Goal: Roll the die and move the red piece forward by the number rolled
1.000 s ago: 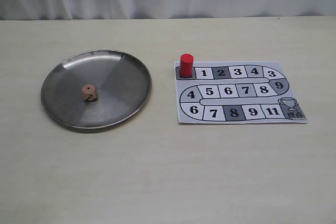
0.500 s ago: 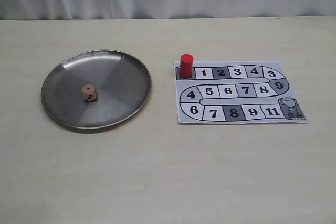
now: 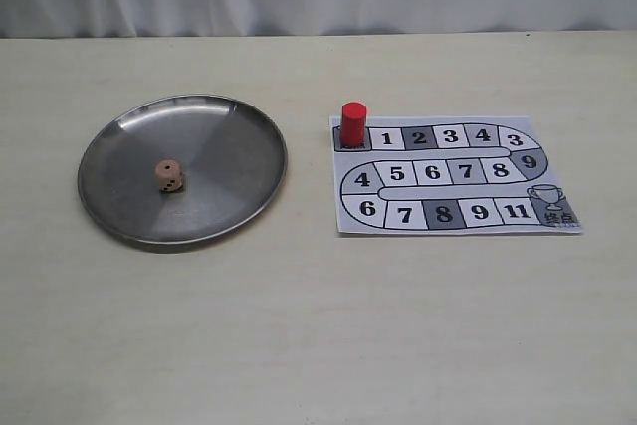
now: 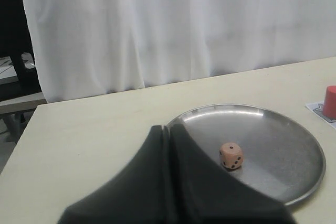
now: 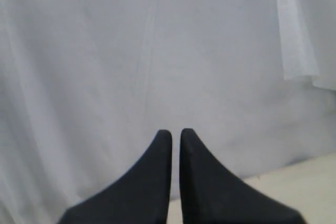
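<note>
Left fingers [image 4: 157, 182] together, empty; die [image 4: 231, 156] just beyond them, tray [image 4: 294, 182] containing roll. Right fingers [image 5: 152, 182] narrow, empty; red piece [image 3: 353, 122] unreached

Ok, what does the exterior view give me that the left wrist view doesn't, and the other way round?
Only the exterior view: the whole numbered board, with the red piece standing upright on the corner square beside 1. Only the left wrist view: the left gripper, shut and holding nothing. Both: the die lying in the metal plate, and the red piece, which the wrist view cuts off at its edge.
</note>
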Available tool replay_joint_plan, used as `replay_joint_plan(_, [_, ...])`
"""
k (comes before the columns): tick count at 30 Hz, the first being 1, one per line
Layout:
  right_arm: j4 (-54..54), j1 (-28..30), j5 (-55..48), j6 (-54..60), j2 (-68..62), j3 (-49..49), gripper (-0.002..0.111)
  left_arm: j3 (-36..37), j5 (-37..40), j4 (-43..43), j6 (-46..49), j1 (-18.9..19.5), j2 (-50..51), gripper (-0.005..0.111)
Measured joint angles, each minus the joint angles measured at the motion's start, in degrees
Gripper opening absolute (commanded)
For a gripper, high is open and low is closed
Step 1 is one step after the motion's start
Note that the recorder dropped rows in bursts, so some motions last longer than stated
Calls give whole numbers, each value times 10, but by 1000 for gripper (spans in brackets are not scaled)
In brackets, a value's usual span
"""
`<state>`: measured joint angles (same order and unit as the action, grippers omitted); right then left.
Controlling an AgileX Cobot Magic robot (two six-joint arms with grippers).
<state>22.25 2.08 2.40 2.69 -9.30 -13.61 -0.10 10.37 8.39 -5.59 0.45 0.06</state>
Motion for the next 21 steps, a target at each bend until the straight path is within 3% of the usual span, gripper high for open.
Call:
replay_joint_plan(11, [0, -5, -117, 35, -362, -113, 5, 0, 0, 0, 0, 0, 0, 0])
replay_joint_plan(14, [0, -44, -122, 36, -463, -146, 5, 0, 1, 0, 0, 0, 0, 0])
replay_joint_plan(17, [0, -118, -122, 43, -553, -191, 7, 0, 1, 0, 0, 0, 0, 0])
replay_joint_plan(21, [0, -220, -119, 56, -687, -279, 21, 0, 1, 0, 0, 0, 0, 0])
